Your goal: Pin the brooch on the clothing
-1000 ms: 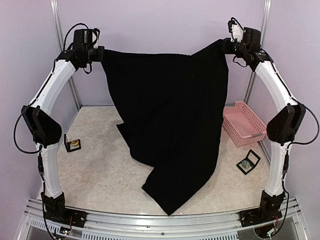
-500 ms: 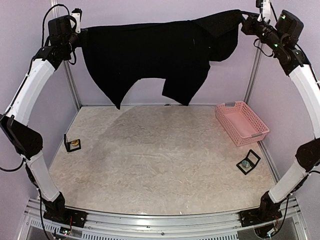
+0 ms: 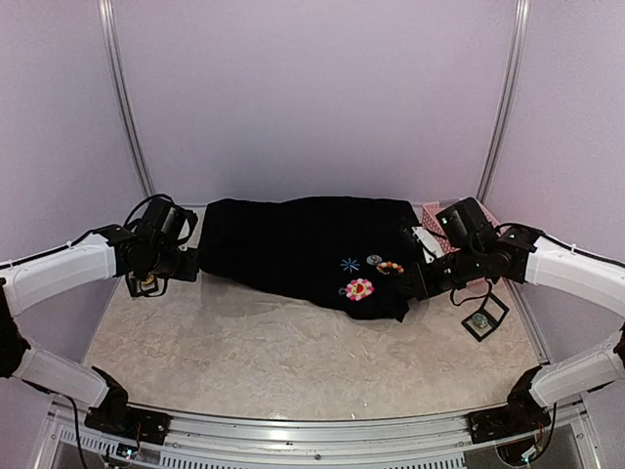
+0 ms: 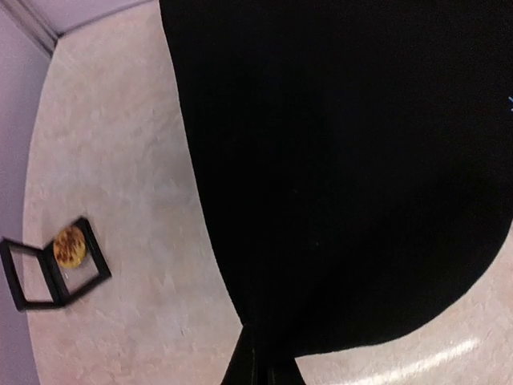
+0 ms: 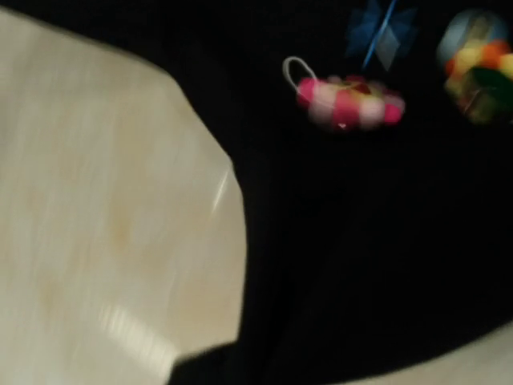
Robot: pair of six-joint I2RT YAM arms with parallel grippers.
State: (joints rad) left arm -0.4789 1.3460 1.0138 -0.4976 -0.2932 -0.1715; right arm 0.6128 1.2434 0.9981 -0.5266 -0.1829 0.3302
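Closest to me, the table [image 3: 293, 371] is just showing bare marbled top. A bit further out, both arms are reaching in low and stretching the black shirt [image 3: 283, 244] between them, front side up, across the middle. I can't tell if it's lying fully flat.

The left gripper [image 3: 193, 262] is sitting at the shirt's 9 o'clock end with its jaws clamped right down on the fabric edge, and the left wrist view is showing that pinch. The right gripper [image 3: 410, 285] is working at roughly 4 o'clock of the shirt, also squeezed all the way closed. The cloth corner is running straight into it, so I'm calling that a grip, though the right wrist view is coming through too blurry to show it.

Progress-wise, I'm judging we're only at the laying-out stage. The gold brooch [image 4: 70, 246] is sitting in its open case [image 3: 146, 285] at 9 o'clock, just beside the left gripper, and nobody's picking it up. A second case [image 3: 485, 318] is lying open at 4 o'clock with something small and round inside. So fetching a brooch and pinning it are both left to do.

The shirt front is showing a light-blue star mark [image 3: 350, 265], a pink flower badge [image 3: 358, 289] and an orange flower badge [image 3: 390, 267].

Furthest back, a pink basket [image 3: 431, 211] is peeking out at 2 o'clock.

I'm not spotting any readable writing or brand anywhere.
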